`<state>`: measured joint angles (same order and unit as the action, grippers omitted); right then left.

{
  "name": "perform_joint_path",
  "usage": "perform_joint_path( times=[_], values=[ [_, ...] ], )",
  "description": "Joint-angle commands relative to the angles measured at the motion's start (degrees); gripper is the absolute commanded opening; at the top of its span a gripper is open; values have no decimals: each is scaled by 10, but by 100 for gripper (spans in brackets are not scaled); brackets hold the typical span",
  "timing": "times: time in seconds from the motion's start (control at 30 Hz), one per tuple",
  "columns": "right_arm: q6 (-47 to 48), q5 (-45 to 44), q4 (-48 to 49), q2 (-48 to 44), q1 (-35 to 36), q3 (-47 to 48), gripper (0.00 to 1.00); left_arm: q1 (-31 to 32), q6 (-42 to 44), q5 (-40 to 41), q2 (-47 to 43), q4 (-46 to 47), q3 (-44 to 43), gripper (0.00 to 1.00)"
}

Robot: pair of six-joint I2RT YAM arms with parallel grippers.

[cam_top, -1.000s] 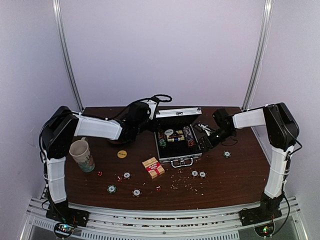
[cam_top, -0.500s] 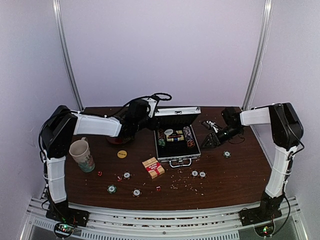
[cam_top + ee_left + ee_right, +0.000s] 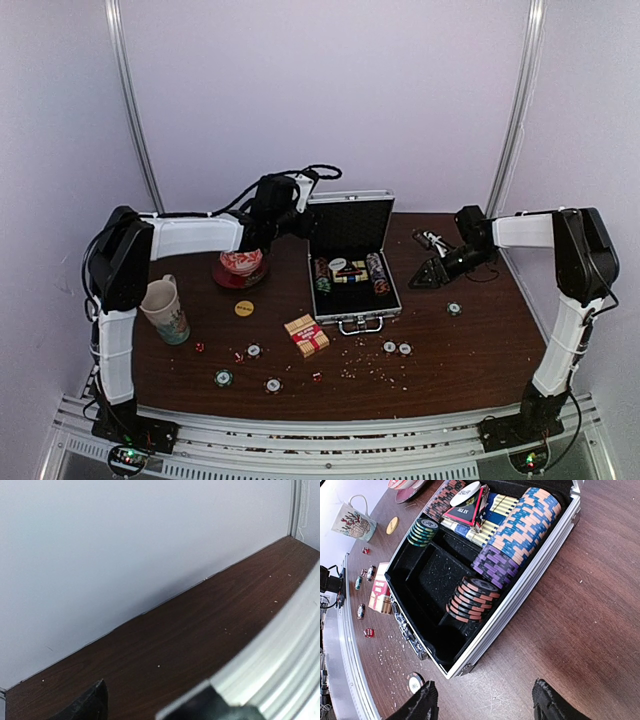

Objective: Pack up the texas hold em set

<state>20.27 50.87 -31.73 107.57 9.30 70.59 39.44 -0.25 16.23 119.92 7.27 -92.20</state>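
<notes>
Chips (image 3: 492, 562) in purple show only from the right wrist; left claw (image 3: 303, 217) and right claw (image 3: 482, 702) gape.

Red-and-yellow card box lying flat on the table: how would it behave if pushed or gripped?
The red-and-yellow card box lies flat, so it would probably slide, not roll or tip. It looks like thin cardboard: likely light, and a hard squeeze might dent it.

I'm getting the case lid (image 3: 270, 665) only as a blurred silver strip running off-frame, and I'm seeing just one fingertip (image 3: 92, 702) of the left gripper (image 3: 298, 218).
</notes>
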Motion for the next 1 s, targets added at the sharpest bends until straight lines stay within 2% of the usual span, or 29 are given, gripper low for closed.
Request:
perform_joint_path(
  times=[0.0,0.6,0.97],
  values=[
    [8,-5,4,-20,-3,-9,65,-18,8,-1,21,15,-39,82],
    [18,-13,-3,-14,-3,-6,65,-27,18,5,32,34,-38,82],
    [27,-6,-14,-20,-3,0,65,-27,18,-38,-75,56,78,85]
  ],
)
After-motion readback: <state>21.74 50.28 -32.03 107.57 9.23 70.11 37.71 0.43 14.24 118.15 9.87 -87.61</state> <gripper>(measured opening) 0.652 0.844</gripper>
